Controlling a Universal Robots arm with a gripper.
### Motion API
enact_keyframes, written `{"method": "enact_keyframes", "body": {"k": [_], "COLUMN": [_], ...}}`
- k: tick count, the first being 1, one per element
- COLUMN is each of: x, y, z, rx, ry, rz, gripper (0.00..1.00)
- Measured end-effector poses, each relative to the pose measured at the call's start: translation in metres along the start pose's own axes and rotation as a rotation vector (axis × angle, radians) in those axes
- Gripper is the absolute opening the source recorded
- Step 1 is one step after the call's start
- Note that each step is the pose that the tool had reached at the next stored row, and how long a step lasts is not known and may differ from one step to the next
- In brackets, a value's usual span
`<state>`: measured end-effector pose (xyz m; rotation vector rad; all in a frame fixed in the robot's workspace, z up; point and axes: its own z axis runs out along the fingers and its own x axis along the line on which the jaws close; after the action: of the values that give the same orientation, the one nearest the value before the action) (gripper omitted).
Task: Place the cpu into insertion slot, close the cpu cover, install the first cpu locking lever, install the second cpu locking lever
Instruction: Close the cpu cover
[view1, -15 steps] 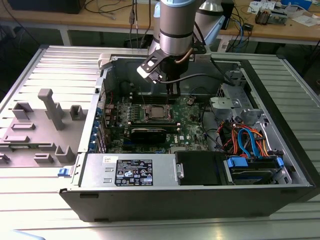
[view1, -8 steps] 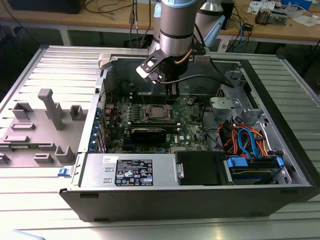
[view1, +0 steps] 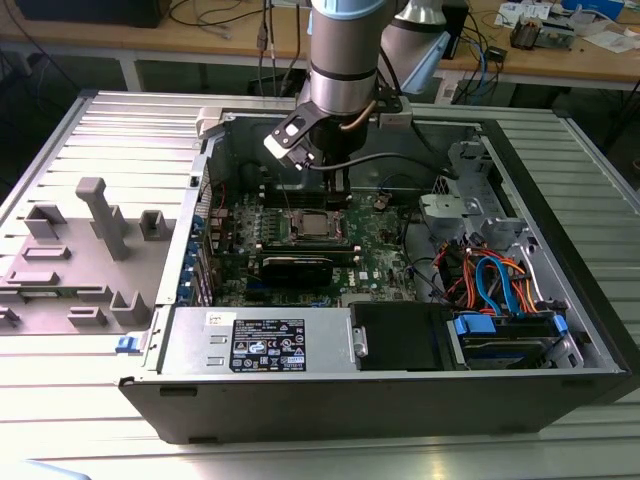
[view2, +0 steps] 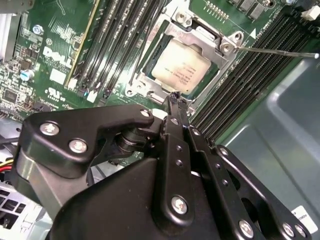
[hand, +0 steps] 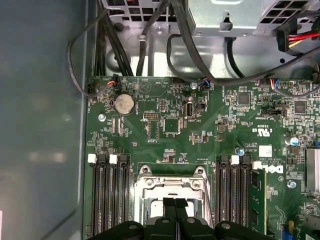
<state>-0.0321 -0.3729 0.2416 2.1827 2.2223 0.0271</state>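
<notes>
Green circuit board (hand: 150, 140) below; my black gripper (view2: 176, 98), fingers pressed together and empty, hovers just beside the dull silver-grey square cpu (view2: 181, 67) under its thin silver frame cover (view2: 202, 34). The thin steel locking lever (view2: 275, 50), I judge, needs a precise push.

Pretty even, cool room light from above. Soft glare on the cpu (view2: 181, 70), case wall (hand: 40, 125) looks washed-out grey, darker shadows among the cables (view1: 487, 278).

An electronics lab: cable-strewn workbench (view1: 120, 42) behind an open computer case (view1: 400, 400) on a ribbed metal table (view1: 90, 420).
</notes>
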Motion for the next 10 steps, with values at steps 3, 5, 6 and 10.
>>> {"method": "enact_keyframes", "body": {"k": [3, 5, 6, 10], "x": [0.0000, 0.0000, 0.0001, 0.0004], "y": [-0.0001, -0.0003, -0.0024, -0.0149], "z": [0.0001, 0.0002, 0.0007, 0.0026], "rx": [-0.0001, -0.0002, -0.0002, -0.0002], "ry": [0.0002, 0.0002, 0.0003, 0.0003], "rz": [0.000, 0.000, 0.000, 0.000], "gripper": [0.11, 0.11, 0.11, 0.11]}}
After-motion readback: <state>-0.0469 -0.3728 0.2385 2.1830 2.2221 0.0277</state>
